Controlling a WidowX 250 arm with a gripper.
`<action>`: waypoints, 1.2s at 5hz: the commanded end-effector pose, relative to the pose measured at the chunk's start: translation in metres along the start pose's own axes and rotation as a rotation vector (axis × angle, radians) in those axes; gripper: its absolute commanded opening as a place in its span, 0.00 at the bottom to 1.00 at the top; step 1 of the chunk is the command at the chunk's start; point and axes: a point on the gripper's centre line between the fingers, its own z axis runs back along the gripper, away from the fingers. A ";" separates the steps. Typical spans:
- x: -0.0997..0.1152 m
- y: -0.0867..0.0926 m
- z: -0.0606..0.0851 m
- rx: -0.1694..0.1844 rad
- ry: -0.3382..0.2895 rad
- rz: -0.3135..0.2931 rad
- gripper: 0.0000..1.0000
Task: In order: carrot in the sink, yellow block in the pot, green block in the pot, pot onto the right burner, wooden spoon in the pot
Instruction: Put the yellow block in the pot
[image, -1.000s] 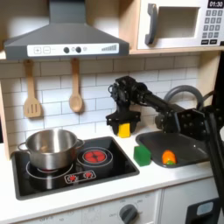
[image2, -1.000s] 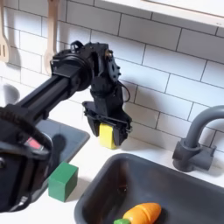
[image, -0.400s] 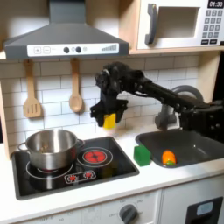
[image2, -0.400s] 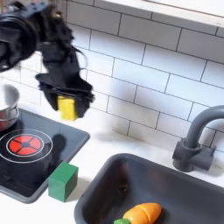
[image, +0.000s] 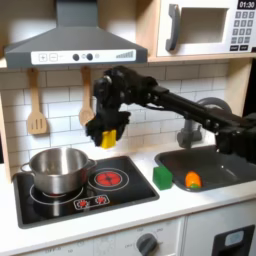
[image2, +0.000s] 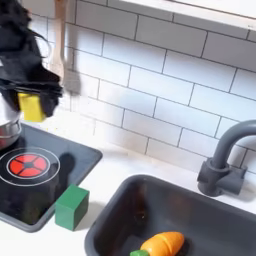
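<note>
My gripper (image: 105, 137) (image2: 30, 104) is shut on the yellow block (image: 106, 139) (image2: 30, 106), held in the air above the stove, just right of and above the pot in the first exterior view. The shiny steel pot (image: 57, 170) (image2: 5, 131) sits on the left burner. At the stove's right edge stands the green block (image: 162, 177) (image2: 71, 207). The carrot (image: 192, 180) (image2: 163, 243) lies in the dark sink (image: 225, 165) (image2: 210, 215). On the tile wall hangs the wooden spoon (image: 86, 103), right behind the arm.
A slotted wooden spatula (image: 36, 106) hangs left of the spoon. The right burner (image: 108, 179) (image2: 27, 165) glows red and is bare. A dark faucet (image: 190, 128) (image2: 224, 160) stands behind the sink. A hood and a microwave (image: 205, 27) hang overhead.
The gripper has carried the yellow block leftward in both exterior views and up, from beside the sink to over the stove near the pot. Nothing else has moved.
</note>
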 end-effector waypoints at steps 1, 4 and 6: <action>0.005 0.045 0.008 0.047 -0.008 0.110 0.00; 0.014 0.073 -0.019 0.044 0.066 0.165 0.00; 0.012 0.085 -0.041 0.028 0.133 0.185 0.17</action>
